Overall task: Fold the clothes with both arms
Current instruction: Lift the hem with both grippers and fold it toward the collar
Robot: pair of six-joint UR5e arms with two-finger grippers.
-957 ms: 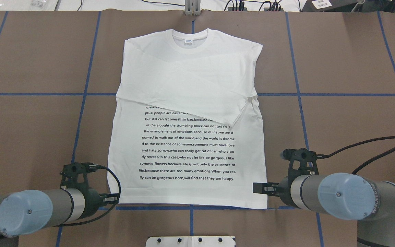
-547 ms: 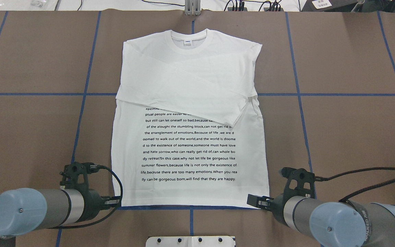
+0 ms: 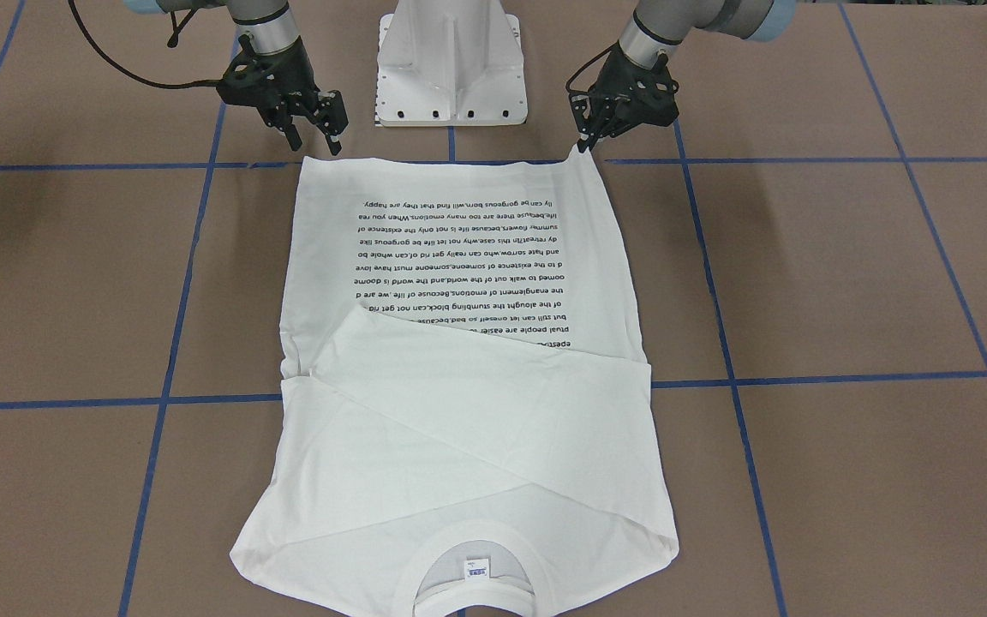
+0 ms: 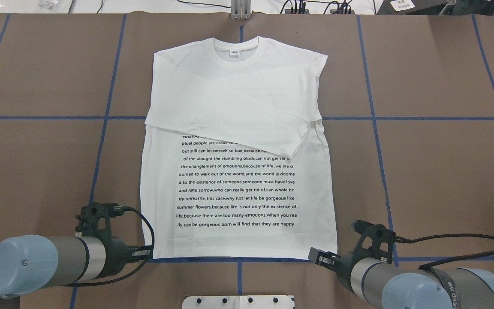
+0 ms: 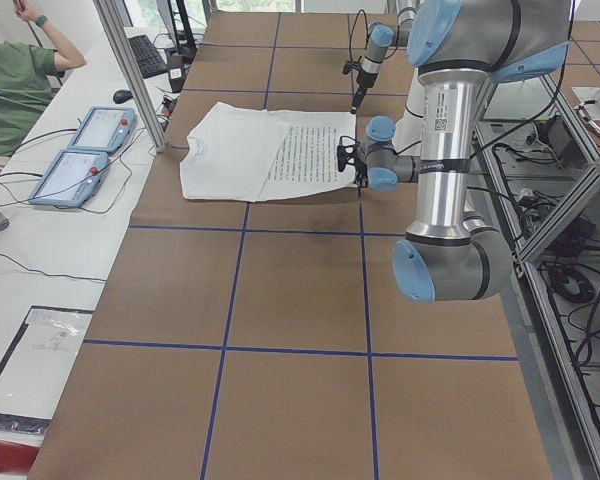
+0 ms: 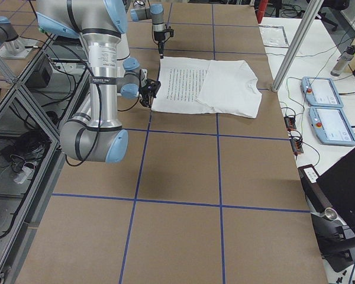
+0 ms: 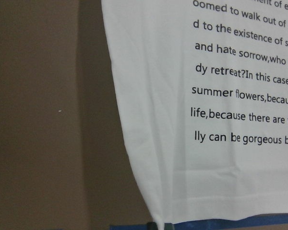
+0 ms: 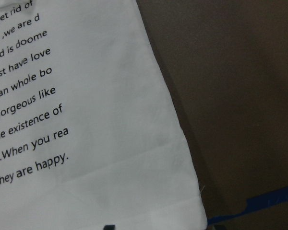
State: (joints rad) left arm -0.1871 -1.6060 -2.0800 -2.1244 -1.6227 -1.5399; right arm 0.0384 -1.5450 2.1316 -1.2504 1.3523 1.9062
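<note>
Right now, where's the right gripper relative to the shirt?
In the overhead view the black thin-fingered right gripper is lower right, at the hem of the white long-sleeved cotton T-shirt near its right corner, by the blue tape line nearest the robot.

T-shirt (image 4: pixel 238 103) on table (image 4: pixel 435 171), left end effector (image 3: pixel 583 146), right end effector (image 3: pixel 316 142) at hem corners

T-shirt (image 4: pixel 238 107) at left gripper (image 3: pixel 583 147) looked soft matt cloth (print flat black). Table cover (image 4: pixel 37 163) beneath it looked matt, paper-like; blue tape (image 4: pixel 37 117) smooth.
</note>
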